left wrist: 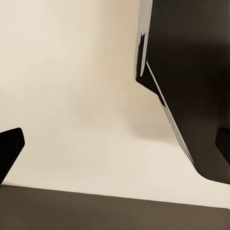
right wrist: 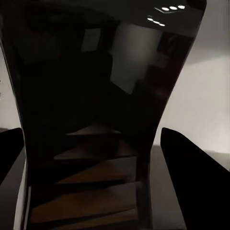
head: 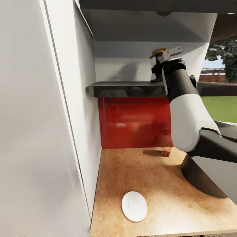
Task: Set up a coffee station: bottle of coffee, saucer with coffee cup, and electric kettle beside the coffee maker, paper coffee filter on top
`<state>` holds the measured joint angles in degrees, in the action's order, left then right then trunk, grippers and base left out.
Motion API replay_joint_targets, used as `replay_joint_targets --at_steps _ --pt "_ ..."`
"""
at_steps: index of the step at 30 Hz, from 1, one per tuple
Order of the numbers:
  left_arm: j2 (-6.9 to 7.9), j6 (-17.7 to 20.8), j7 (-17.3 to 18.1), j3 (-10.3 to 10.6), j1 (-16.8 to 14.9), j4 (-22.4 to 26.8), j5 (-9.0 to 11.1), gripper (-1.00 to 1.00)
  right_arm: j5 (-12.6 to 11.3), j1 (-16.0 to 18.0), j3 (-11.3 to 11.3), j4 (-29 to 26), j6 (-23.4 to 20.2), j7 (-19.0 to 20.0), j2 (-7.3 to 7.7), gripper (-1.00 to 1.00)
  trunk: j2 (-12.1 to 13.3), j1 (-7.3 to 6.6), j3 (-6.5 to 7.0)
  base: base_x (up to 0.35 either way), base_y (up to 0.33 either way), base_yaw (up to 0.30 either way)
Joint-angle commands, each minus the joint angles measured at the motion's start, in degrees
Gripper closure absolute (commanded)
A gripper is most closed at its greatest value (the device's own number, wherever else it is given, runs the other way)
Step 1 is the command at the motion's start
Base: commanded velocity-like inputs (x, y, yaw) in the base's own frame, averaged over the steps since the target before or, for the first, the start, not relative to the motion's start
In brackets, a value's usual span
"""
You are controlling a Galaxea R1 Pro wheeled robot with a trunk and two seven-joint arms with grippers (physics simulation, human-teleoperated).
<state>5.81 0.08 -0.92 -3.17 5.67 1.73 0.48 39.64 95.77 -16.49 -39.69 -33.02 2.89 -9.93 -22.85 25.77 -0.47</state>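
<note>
The bottle of coffee (right wrist: 96, 120) stood upright on the kitchen shelf (head: 125, 89), long axis vertical, between the right gripper's (head: 158, 70) parted jaws; left jaws stood apart.

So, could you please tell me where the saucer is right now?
In the head view, the saucer lies flat on the countertop at the near edge, close to the white cabinet wall on the left.
</note>
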Motion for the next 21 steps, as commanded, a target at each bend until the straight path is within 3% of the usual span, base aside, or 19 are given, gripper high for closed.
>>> replay_joint_targets --at_steps 1,18,20,21 --pt "0.02 0.01 -0.05 -0.28 0.04 0.12 0.05 -1.00 0.40 0.03 -0.30 -0.03 -0.09 0.33 -0.07 1.00 -0.07 0.01 -0.06 -0.172 -0.092 0.000" --pt "0.08 0.01 -0.12 -0.42 0.04 0.12 0.05 -1.00 0.35 0.03 -0.30 -0.50 -0.15 0.27 -0.07 1.00 -0.07 0.01 -0.06 -0.218 -0.188 0.000" --pt "0.08 0.01 -0.13 -0.43 0.04 0.12 0.05 -1.00 -0.47 0.03 -0.30 -0.66 -0.19 0.24 -0.07 1.00 -0.07 0.01 -0.06 -0.123 -0.250 0.000" --pt "0.08 0.01 -0.13 -0.41 0.04 0.12 0.05 -1.00 -2.44 0.03 -0.30 -0.71 -0.22 0.20 -0.07 1.00 -0.07 0.01 -0.06 -0.117 -0.252 0.000"
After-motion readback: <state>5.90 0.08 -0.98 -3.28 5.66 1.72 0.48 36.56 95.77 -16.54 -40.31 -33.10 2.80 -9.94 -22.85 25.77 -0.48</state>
